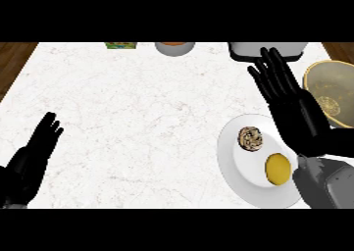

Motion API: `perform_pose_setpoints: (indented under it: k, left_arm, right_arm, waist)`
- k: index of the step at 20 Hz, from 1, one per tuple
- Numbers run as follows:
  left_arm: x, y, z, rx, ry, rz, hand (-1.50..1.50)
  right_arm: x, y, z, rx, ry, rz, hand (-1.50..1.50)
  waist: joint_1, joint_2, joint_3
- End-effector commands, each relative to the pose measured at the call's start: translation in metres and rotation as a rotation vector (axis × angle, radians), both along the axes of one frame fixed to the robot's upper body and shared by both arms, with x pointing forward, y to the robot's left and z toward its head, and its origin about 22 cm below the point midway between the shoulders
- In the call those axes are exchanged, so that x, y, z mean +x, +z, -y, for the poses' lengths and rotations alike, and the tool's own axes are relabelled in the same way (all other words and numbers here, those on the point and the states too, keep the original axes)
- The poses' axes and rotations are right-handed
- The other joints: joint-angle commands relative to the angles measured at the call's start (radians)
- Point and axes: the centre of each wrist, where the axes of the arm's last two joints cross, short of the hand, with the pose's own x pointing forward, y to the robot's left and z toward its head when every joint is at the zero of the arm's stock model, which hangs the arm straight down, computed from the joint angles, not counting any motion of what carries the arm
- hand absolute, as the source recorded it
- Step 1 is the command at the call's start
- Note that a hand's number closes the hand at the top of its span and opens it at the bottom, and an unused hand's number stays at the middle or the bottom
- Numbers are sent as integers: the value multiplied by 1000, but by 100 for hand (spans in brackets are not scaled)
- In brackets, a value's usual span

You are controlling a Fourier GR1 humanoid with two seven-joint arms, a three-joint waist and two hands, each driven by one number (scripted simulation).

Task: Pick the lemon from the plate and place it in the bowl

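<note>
On the near right part of the table [136, 122] I see a white plate [230, 166]. Two things lie in it: the lemon [278, 169] on its nearer half, and a round brown item [250, 138] just beyond it, on the farther half. The two are near each other, but they do not touch. The lemon is on the plate and no robot hand touches it.

The bowl [339, 78] stands to the right of the plate and farther away, at the right edge of the view. It is yellowish inside, with a paler patch at its bottom.

The right robot hand [295, 110] is between the plate and the bowl, with its fingers straight and spread, pointing to the far side. It holds nothing. In my view it covers part of the left rim of the bowl, and its grey forearm [331, 184] covers the near right side of the plate, close beside the lemon.

The left robot hand [27, 162] rests at the near left edge, open, fingers up, well apart from everything.

Along the far edge stand a green box [121, 45], a grey cup [174, 48] and a white appliance [267, 50].
</note>
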Motion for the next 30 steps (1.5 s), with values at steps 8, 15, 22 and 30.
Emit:
perform_pose_setpoints:
  k: [8,15,22,30]
  left_arm:
    - [12,22,32,18,-221,138,0]
    - [28,23,95,-8,-424,140,0]
    - [38,20,92,3,-458,145,0]
    - [43,13,107,5,-483,145,0]
  right_arm:
    - [-47,-99,147,-469,-1067,-343,150]
    - [-93,-160,91,-576,-1291,-349,-150]
    - [-100,-150,126,-907,-1174,-677,-150]
    - [-72,-95,94,-1059,-708,-1122,-150]
  waist:
    - [-195,39,-24]
    - [-49,28,-11]
    - [-11,32,-20]
    - [5,31,-18]
